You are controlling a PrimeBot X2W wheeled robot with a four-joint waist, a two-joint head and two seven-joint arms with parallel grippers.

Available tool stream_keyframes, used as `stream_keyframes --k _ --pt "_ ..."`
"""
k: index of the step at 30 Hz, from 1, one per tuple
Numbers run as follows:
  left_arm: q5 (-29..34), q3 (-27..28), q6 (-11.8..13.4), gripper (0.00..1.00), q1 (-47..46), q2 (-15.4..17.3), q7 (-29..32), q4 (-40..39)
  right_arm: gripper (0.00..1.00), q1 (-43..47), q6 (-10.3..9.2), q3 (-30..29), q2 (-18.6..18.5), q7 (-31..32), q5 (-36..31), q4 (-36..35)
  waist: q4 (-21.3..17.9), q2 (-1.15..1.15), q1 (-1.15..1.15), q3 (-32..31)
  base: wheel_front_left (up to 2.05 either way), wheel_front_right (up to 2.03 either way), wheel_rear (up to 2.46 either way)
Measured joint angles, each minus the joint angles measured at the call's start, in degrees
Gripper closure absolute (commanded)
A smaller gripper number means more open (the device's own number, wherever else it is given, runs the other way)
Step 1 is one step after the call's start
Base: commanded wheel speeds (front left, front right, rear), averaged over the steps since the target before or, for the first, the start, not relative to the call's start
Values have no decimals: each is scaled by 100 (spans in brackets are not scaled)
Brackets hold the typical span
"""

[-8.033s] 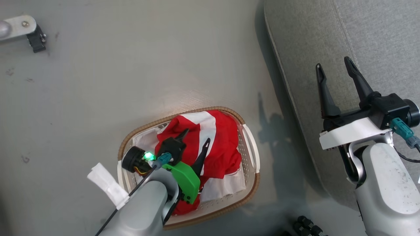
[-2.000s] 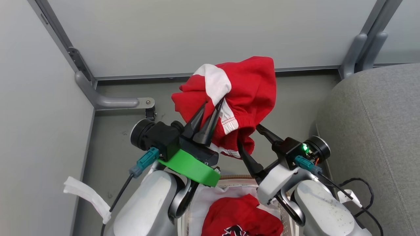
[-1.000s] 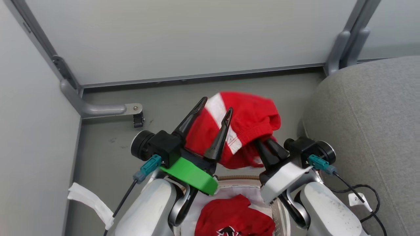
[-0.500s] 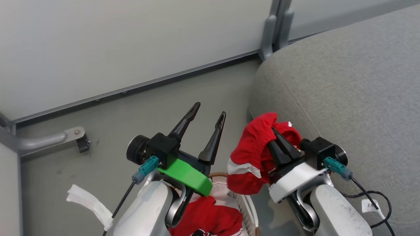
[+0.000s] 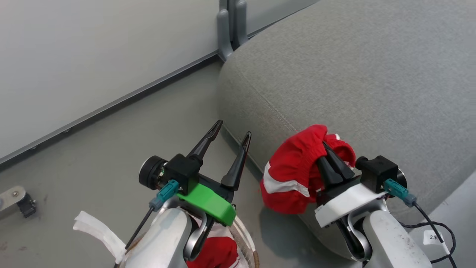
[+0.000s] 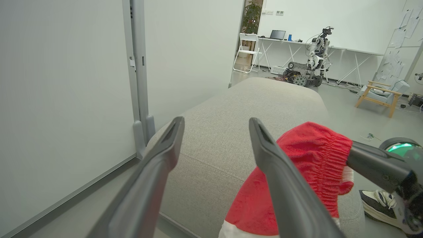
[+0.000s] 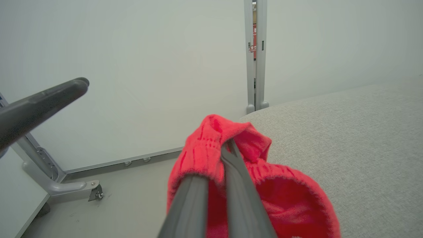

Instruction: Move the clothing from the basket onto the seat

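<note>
**While One Pinches, the Other Gapes**

The right gripper, its long dark tapered fingers pressed together, bites the gathered waistband of soft red white-striped shorts, bunched at the rounded edge of the grey woven-fabric seat cushion. At nine o'clock the left gripper gapes empty; at seven, a white perforated plastic basket holds more red cloth.
</note>
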Motion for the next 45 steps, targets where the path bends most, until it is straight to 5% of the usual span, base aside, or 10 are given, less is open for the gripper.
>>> stream_keyframes --k 14,33,45 --pt "-96 -443 0 0 -258 71 0 69 100 -343 0 -542 -81 0 -460 -261 -451 0 0 526 0 0 0" --pt "-34 -735 0 0 -979 445 0 -1 100 -3440 0 -1550 -2037 -1 -1163 377 -157 0 0 1782 0 0 0" --pt "-16 -969 0 0 -1460 534 1 -43 100 -4161 1 -2196 -2388 -1 -1734 1650 355 0 1 2595 0 0 0"
